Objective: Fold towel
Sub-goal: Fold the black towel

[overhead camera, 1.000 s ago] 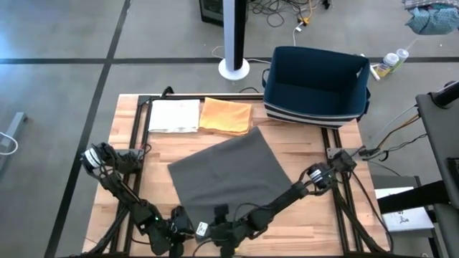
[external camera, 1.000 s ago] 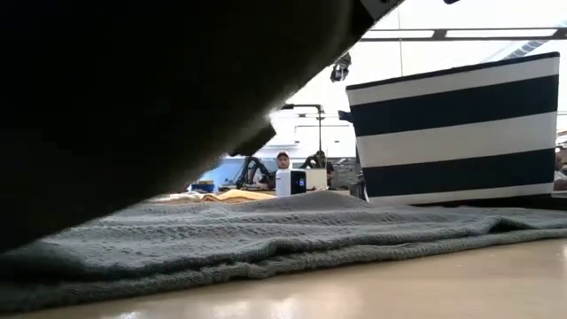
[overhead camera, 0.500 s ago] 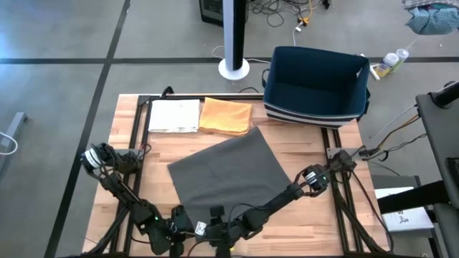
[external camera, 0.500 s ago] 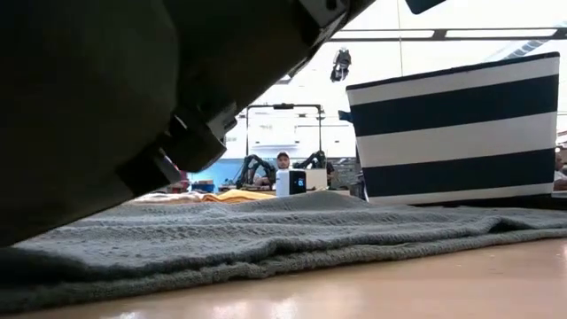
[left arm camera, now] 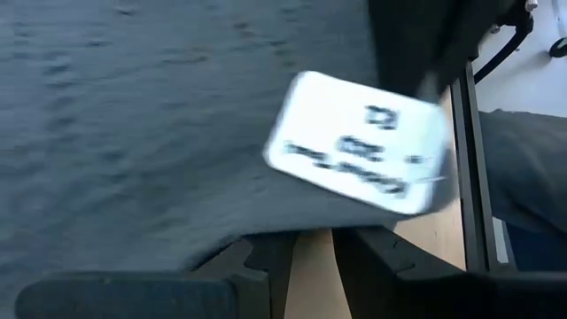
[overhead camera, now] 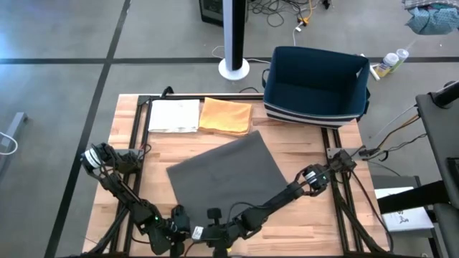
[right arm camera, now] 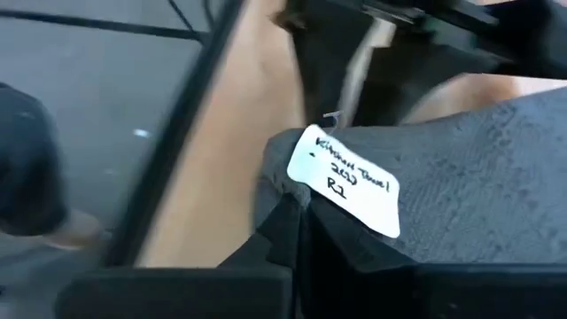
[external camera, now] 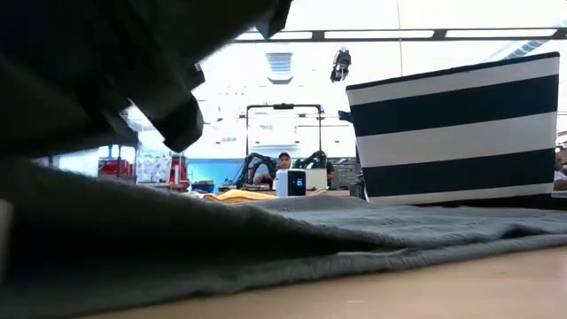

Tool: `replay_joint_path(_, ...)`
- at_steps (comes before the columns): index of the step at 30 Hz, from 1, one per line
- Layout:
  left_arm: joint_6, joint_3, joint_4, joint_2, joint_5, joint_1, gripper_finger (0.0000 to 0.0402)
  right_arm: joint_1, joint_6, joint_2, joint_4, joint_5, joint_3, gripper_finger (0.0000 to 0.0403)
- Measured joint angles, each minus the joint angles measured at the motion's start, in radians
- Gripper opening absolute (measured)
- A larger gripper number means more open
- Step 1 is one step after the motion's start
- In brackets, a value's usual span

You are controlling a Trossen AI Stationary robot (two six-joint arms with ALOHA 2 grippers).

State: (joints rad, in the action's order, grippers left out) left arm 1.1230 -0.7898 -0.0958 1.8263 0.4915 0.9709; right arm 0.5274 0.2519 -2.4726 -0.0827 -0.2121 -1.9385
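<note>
Grey cloth is what your next move turns on: the towel point(overhead camera: 226, 174) lies spread on the wooden counter point(overhead camera: 129, 165) as a tilted square, and its near corner points straight at both grippers; from that corner the cloth runs away toward the blue striped basket point(overhead camera: 315, 82), so I judge any fold has to carry the corner up and away along that diagonal. You have the right gripper point(overhead camera: 214, 228) at the near corner, and its wrist view shows its fingers pinched together on the towel's edge right by the white tag point(right arm camera: 346, 182); the left gripper point(overhead camera: 179, 231) sits just beside it, slightly to the left, with bare wood showing in the slot between its fingers, but you cannot tell from that view whether it truly grips. The right arm is the one nearer the corner. Much is hidden: dark arm parts fill the low view's upper left, the raised cloth blocks the foreground, and from above the two grippers merge at the counter's near edge.
</note>
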Motion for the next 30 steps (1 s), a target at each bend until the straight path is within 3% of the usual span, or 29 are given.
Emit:
replay_joint_path(10,0.001,0.000,0.002,-0.007,-0.023,0.000,0.0077,-0.008,0.069,-0.018,0.077,0.016,0.040,0.0013)
replay_joint_path(16,0.001,0.004,0.021,-0.047,-0.069,0.000,0.0077,-0.020,0.118,-0.059,0.126,0.113,0.040,0.0080)
replay_joint_path(24,0.061,0.003,0.076,-0.180,-0.276,0.001,0.0077,-0.022,0.046,-0.029,0.091,0.115,0.036,0.0181)
replay_joint_path(27,0.037,0.003,0.088,-0.230,-0.216,0.002,0.0077,-0.022,0.016,0.018,0.042,0.109,0.035,0.0208)
replay_joint_path(30,-0.023,0.003,0.074,-0.241,0.007,0.000,0.0077,-0.022,-0.006,0.068,-0.017,0.107,0.034,0.0231)
